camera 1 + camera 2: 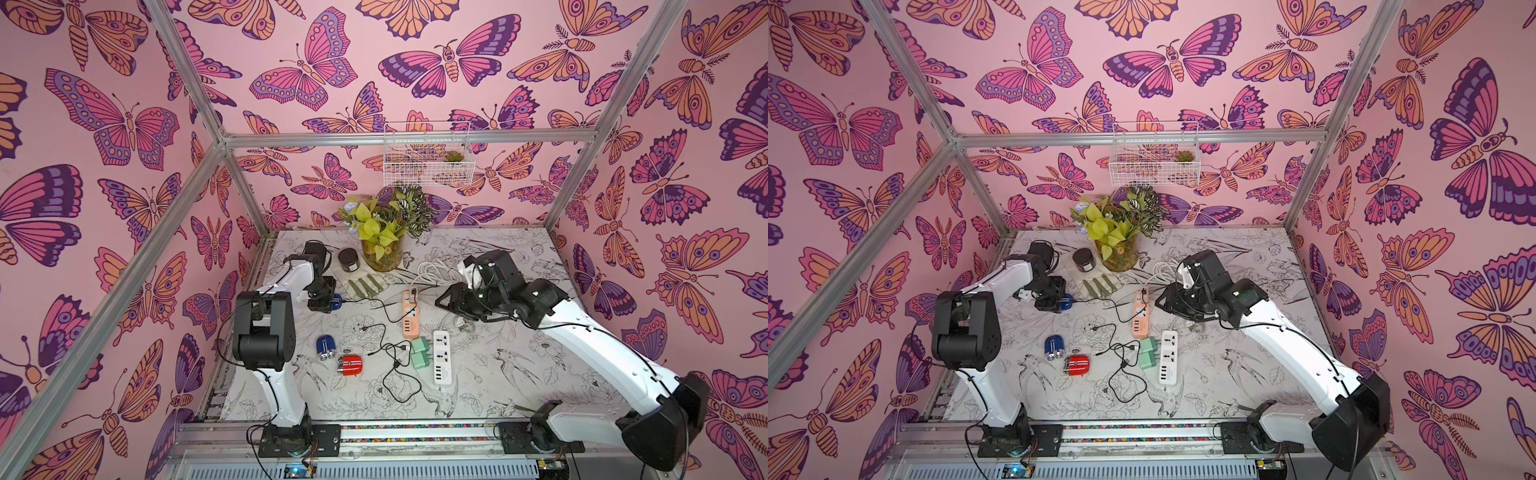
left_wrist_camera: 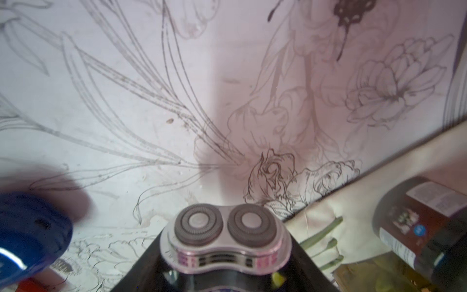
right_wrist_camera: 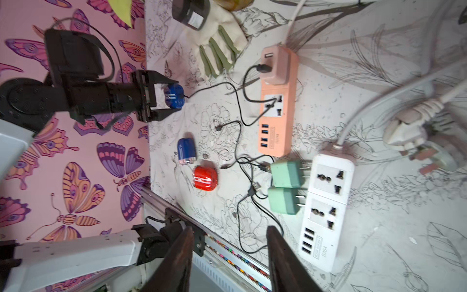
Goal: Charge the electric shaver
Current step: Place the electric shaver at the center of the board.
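- left gripper point(image 3: 175, 97): fingers point(image 3: 165, 80) clamped on the blue shaver point(image 2: 223, 227), held out at the fingertips. Long axis roughly in line with the fingers, cutting heads toward the palm, tail end past the tips.
- black cable point(image 3: 214, 86) leaves that tail end and runs toward the orange power strip point(image 3: 276, 121), which lies beyond the left fingertips, well apart.
- right gripper point(image 3: 229, 228): fingers partly open, nothing between them. It is nearer the strip than the left.
- Judgement: the next move turns on whether the cable is seated at both ends. Cannot tell. The shaver's body hides its socket, and cables cross near the strip's adapter point(image 3: 276, 63).
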